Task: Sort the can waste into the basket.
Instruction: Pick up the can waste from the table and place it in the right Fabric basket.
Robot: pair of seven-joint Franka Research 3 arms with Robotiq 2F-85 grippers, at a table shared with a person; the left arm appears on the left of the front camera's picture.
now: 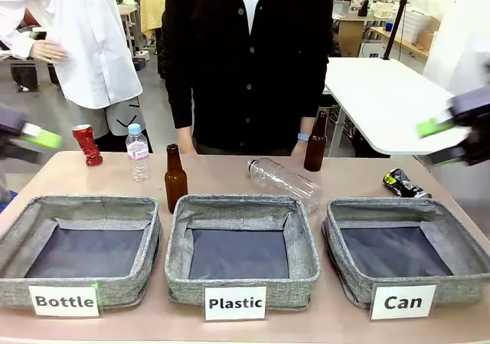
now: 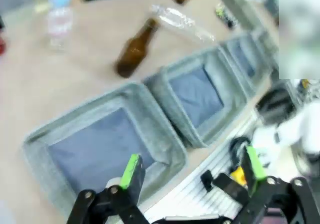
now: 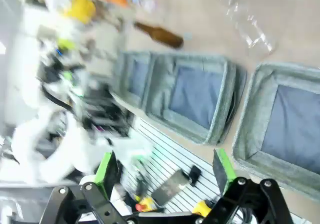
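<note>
- Jaws wide apart, nothing held, on both right gripper (image 1: 450,132) & left gripper (image 1: 32,139).
- Right gripper hangs over the right edge of the table (image 1: 222,177). Dark can (image 1: 403,183) lies just below it & slightly left, flat on the table, long axis approx left-right w/ a slant.
- Dark can sits just behind the far right corner of the Can basket (image 1: 453,286). Right arm is clearly nearer, so it's a short carry.
- Red can (image 1: 86,144) stands upright just right of the left gripper, well apart from the Can basket. Bottle basket (image 1: 76,203) & Plastic basket (image 1: 237,201) lie between.
</note>
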